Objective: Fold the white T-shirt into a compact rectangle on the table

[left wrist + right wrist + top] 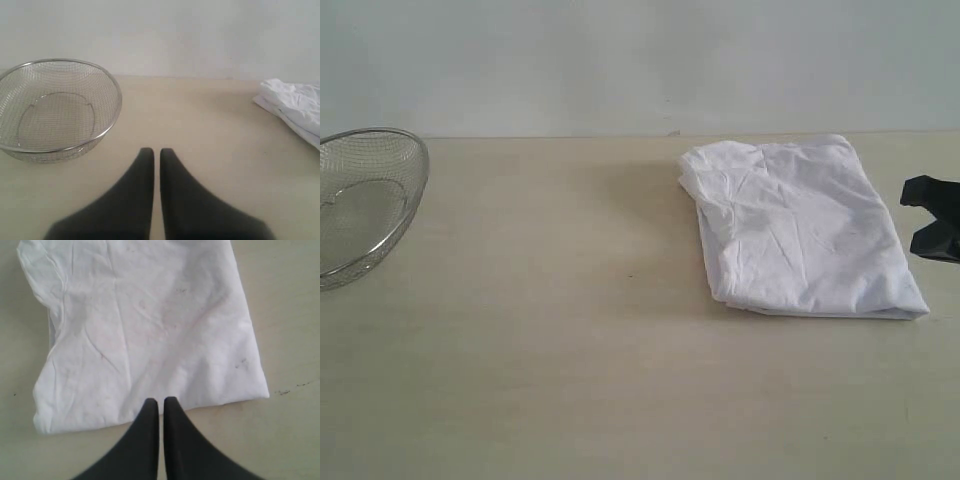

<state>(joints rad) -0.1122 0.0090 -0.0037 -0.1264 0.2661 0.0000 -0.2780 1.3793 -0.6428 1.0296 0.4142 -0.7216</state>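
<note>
– Checking in on our fold run: where do we see the white T-shirt (800, 230) right now?

– We've got it lying flat on the desk (570, 350), well apart from the wire mesh bowl (365, 205), toward the opposite end of the desk from it. It's folded down to a rough rectangle and pretty wrinkly, with the layers bunched up on the side facing the bowl. In the right wrist view we can just make out a faint reddish print showing through the cloth.

– And the tools, are we holding anything?

– Nope, not that we can see. The right tool (160, 401) has its fingers pinched nearly together, only a thin slit between them and nothing in it. Its tips hang well above the desk, a little way out from the shirt's edge, on the side away from the bowl. They aren't touching the cloth. The left tool (156, 150) is pinched narrow too, gripping nothing, over bare desk between the bowl and the shirt, nearer the bowl.

– Anything else on there?

– We spot a few tiny dark specks on the desk by one corner of the shirt.
</note>
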